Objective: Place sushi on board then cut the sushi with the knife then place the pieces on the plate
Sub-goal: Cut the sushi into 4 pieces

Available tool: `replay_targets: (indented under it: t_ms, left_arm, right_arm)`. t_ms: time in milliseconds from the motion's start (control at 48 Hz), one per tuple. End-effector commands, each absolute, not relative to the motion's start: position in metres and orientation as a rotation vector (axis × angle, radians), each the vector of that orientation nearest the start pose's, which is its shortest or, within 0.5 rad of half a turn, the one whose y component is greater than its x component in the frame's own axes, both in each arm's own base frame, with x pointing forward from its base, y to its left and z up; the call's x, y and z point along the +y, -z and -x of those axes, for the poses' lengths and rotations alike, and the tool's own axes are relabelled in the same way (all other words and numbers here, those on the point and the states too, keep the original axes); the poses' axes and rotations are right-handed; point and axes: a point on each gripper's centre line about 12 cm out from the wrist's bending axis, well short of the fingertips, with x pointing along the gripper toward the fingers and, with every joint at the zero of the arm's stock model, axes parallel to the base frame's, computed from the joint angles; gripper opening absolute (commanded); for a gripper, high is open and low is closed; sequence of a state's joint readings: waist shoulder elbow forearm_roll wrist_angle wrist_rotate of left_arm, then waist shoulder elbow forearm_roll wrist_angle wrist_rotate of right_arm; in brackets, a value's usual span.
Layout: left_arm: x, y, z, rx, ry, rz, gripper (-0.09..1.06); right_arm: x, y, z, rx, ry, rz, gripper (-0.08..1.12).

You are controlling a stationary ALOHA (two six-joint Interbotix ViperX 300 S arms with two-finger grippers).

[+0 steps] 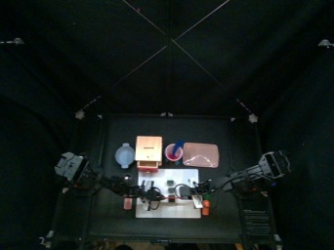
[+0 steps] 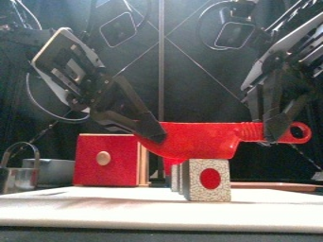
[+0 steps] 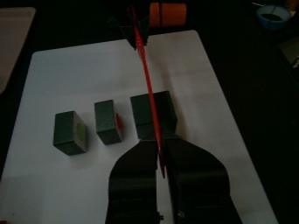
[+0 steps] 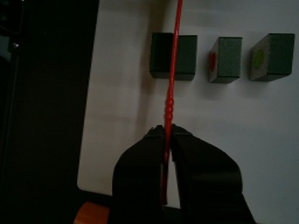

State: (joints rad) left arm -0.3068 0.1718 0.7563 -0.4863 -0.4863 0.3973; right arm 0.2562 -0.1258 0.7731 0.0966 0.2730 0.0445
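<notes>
Trouble from above looks like crowding: left pincer [image 1: 140, 191] and right pincer [image 1: 196, 195] both hang over the white board [image 1: 170, 211], with the pink plate [image 1: 200, 152] well apart behind them.

From the front, the red knife [image 2: 202, 140] lies level between the two, each pincer pressed onto one end. It sits just above a sushi [image 2: 209, 180] piece standing on the board. If one arm drops faster, the blade would likely tilt and twist out of a grip.

On the left wrist view, the blade runs over the largest block [image 3: 152, 114], with two smaller pieces [image 3: 108, 121] beside it. An off-centre press could topple the block or shove it into them.

On the right wrist view, the blade appears near the middle of that block, so a cut might halve it.
</notes>
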Motion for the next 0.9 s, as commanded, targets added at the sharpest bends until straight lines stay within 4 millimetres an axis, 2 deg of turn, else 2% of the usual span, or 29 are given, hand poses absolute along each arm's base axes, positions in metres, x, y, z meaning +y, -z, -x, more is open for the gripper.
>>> replay_targets:
  t_ms: [21,333,896]
  left_arm:
    - [-0.091,-0.13,-0.389,0.435,0.065,-0.086,0.35]
    - [-0.091,-0.13,-0.389,0.436,0.063,-0.082,0.35]
    - [-0.09,-0.118,-0.389,0.465,0.06,-0.086,0.35]
  right_arm:
    - [0.087,-0.167,-0.325,0.886,-0.203,-0.02,0.32]
    - [0.089,-0.163,-0.325,0.892,-0.203,-0.028,0.32]
    - [0.087,-0.151,-0.325,0.919,-0.196,-0.022,0.32]
